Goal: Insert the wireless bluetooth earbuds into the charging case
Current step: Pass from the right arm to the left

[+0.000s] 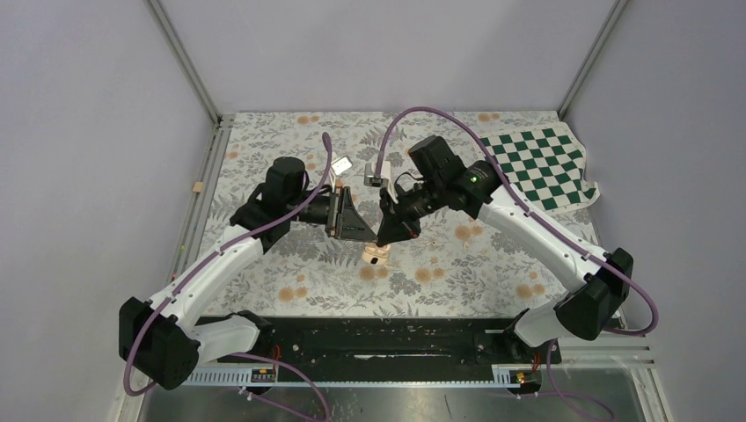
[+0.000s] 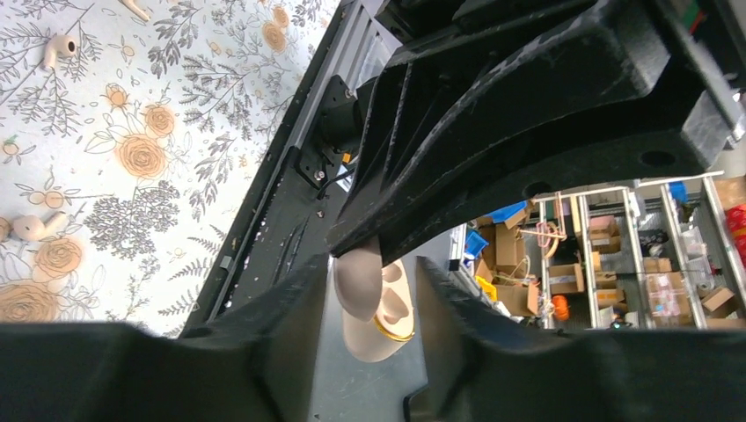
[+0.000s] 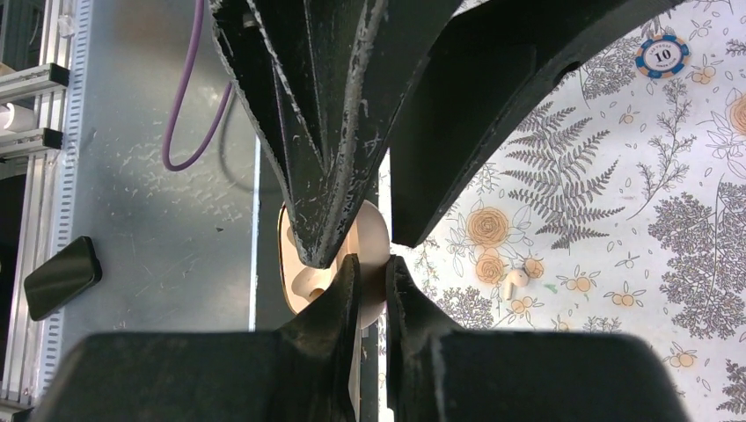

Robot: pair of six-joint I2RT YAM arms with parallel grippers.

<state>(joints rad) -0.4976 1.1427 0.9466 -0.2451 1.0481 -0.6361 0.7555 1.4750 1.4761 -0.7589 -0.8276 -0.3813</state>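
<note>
Two robot arms are meeting over a floral cloth (image 1: 264,141), sharing one small peach case (image 2: 378,321) between them. The case is hanging in the air with its two halves swung apart, not resting on anything.

The left gripper (image 2: 369,268) is part open around the case, its fingers not yet closed on it. This looks like getting ready for a steadying hold, to keep the lower half fixed so the wells are facing out.

The right gripper (image 3: 371,264) is coming at the case from the opposite side. Its jaws are almost pressed together, nipping only a thin edge of the case, probably the lid. That narrow grip seems meant to be keeping the lid folded back while the other arm is getting set to brace the body.

At least three earbuds (image 2: 31,227) are lying on the cloth below and to one side of the case, apart from each other and touching neither gripper. Neither well can be seen clearly enough to say whether it is filled.

Judging from this, the step in hand is opening and presenting the case. With both grippers at the case, one would likely have to move away before an earbud could be picked up.

A poker chip (image 3: 661,54) is sitting on the cloth well away from the case
</note>
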